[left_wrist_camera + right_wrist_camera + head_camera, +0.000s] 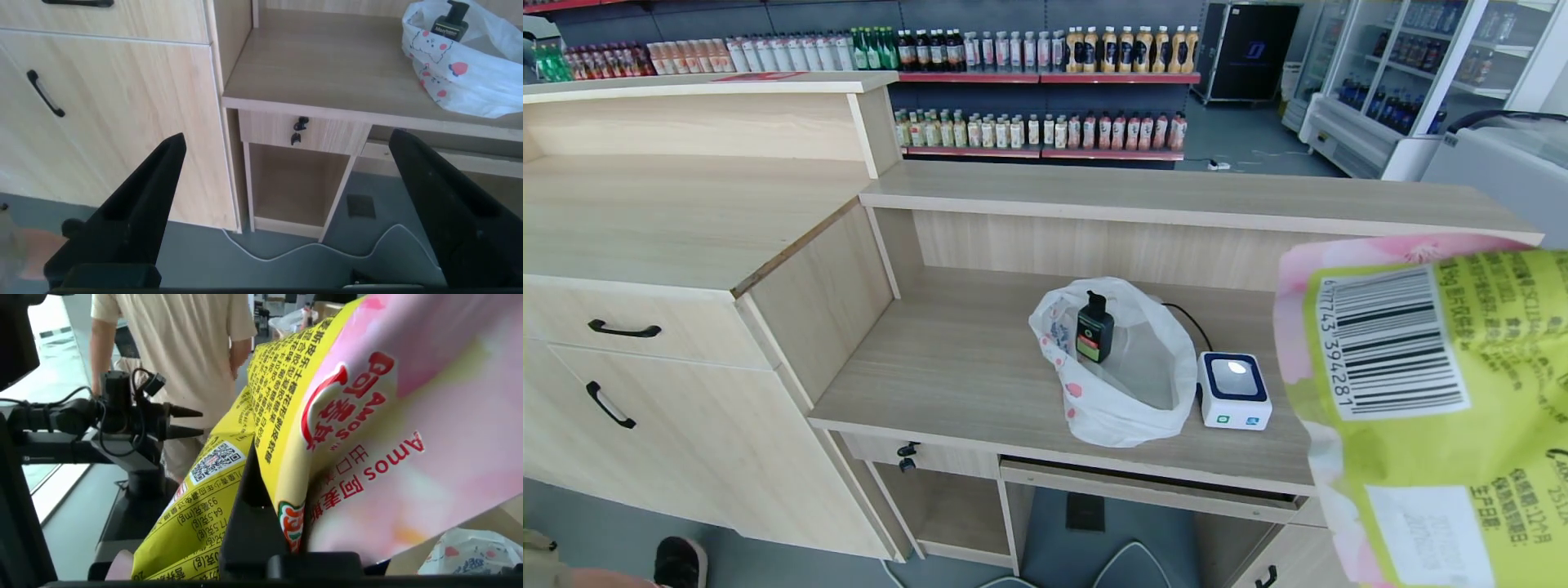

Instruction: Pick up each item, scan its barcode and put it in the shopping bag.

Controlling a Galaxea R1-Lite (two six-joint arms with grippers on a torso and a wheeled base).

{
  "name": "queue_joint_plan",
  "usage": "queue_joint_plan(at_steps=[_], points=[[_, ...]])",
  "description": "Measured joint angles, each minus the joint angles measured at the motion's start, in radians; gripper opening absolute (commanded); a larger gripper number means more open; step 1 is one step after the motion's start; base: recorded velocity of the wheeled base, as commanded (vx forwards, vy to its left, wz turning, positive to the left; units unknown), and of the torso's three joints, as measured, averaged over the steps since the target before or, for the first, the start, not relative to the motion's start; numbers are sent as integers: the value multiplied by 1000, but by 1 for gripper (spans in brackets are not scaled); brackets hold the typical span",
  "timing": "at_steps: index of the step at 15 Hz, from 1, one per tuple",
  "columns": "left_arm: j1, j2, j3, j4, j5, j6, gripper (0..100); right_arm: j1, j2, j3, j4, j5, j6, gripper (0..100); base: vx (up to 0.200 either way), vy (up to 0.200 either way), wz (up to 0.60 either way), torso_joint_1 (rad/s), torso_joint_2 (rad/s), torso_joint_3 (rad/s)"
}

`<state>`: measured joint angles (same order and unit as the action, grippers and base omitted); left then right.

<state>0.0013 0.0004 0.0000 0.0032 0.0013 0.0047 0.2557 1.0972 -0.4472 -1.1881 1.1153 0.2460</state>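
Observation:
A green and pink snack bag (1421, 425) hangs high at the right, close to the head camera, its barcode (1401, 343) facing the camera. My right gripper (249, 518) is shut on this snack bag (343, 416). On the counter lies a white shopping bag (1131, 400) holding a dark pump bottle (1094, 331). A white scanner with a blue top (1234, 389) stands against the bag's right side. My left gripper (288, 143) is open and holds nothing, high in front of the counter's left end, with the shopping bag (458, 69) farther off.
The counter top (964, 367) is a recess with a raised shelf behind and a taller cabinet wall on its left. Below are a keyed drawer (301, 131) and a pull-out tray (1143, 486). Store shelves of bottles stand behind.

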Motion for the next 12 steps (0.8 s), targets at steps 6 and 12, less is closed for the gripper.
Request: queue_joint_plan(at_steps=[6, 12], points=[[0, 0, 0, 0, 0, 0, 100, 0, -47, 1, 86, 1, -61, 0, 0, 0, 0, 0, 0, 0], [0, 0, 0, 0, 0, 0, 100, 0, -122, -1, 176, 6, -127, 0, 0, 0, 0, 0, 0, 0]])
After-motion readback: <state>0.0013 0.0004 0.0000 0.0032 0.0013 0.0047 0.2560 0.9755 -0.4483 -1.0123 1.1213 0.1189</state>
